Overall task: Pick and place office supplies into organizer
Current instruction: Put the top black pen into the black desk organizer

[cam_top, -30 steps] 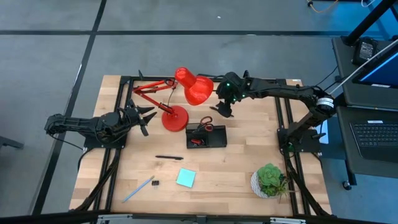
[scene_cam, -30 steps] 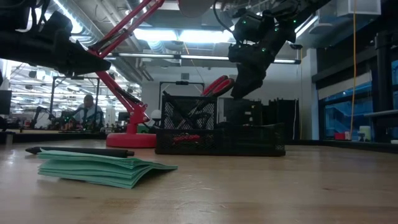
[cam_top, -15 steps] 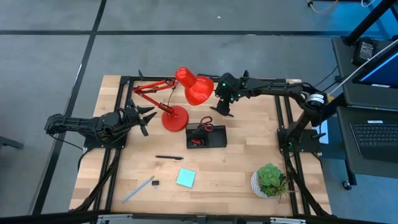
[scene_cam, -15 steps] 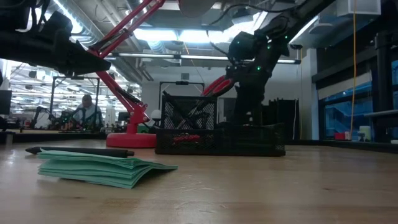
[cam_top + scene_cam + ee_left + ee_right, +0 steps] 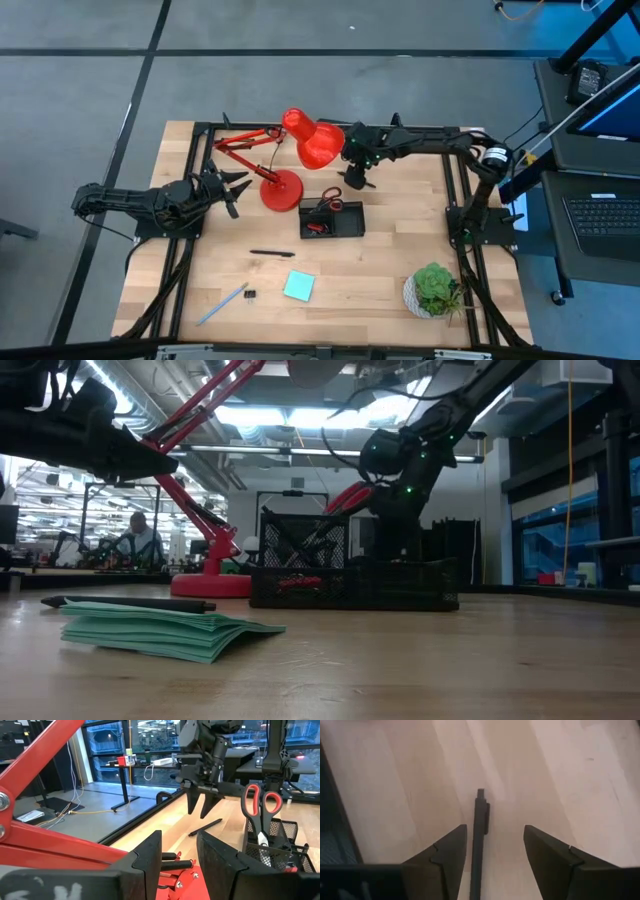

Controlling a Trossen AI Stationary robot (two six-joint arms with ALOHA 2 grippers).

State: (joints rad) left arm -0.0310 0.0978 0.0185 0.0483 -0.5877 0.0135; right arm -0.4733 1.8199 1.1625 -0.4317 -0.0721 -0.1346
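The right gripper (image 5: 354, 183), fingers parted and holding nothing, hangs over a black pen (image 5: 477, 845) lying on the table (image 5: 390, 260) behind the organizer (image 5: 331, 221); the pen lies between the two fingers, untouched. The left gripper (image 5: 236, 189), fingers parted and empty, waits beside the lamp (image 5: 300, 150). Counted: one pair of red-handled scissors (image 5: 329, 199) standing in the organizer; two black pens, the second (image 5: 271, 254) in front of the organizer; one light-blue pen (image 5: 222, 304); one teal sticky-note pad (image 5: 298, 287); one black clip (image 5: 250, 294); one potted plant (image 5: 434, 287).
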